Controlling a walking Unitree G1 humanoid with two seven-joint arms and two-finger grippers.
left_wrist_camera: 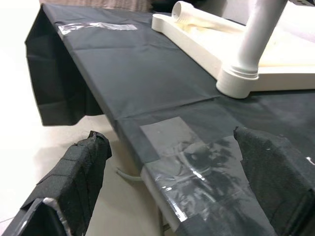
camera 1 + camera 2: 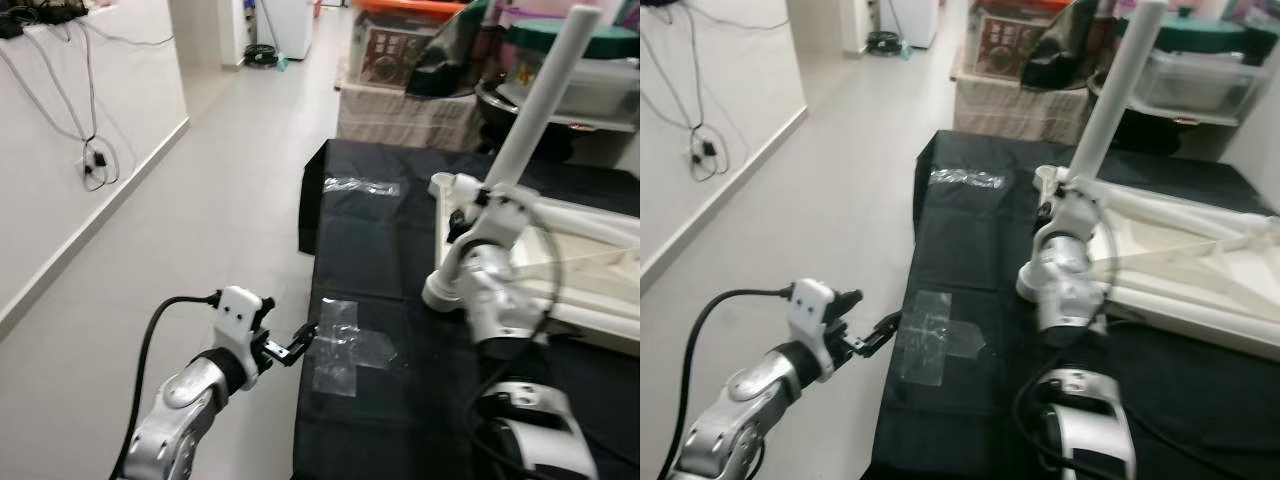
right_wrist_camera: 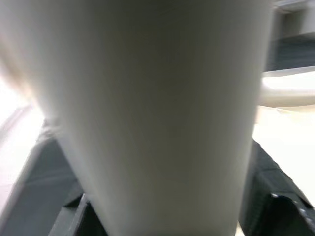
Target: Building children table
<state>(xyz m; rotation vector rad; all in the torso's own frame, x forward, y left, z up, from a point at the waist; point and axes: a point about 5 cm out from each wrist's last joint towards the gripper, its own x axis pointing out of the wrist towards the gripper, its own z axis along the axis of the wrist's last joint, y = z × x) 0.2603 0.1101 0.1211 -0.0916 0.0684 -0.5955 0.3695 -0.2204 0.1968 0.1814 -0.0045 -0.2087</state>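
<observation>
The cream children's table top lies upside down on a black-covered work table. A white leg stands tilted in its near corner socket. My right gripper is shut on that leg low down; in the right wrist view the leg sits between the black fingers. A second leg lies flat on the top. My left gripper hovers open at the work table's left edge, beside a clear tape patch, with nothing between its fingers.
Bare floor runs along the left of the work table, with a white wall and hanging cables beyond. Boxes, a dark chair and storage bins stand behind the table. Another tape strip sits near the far left corner.
</observation>
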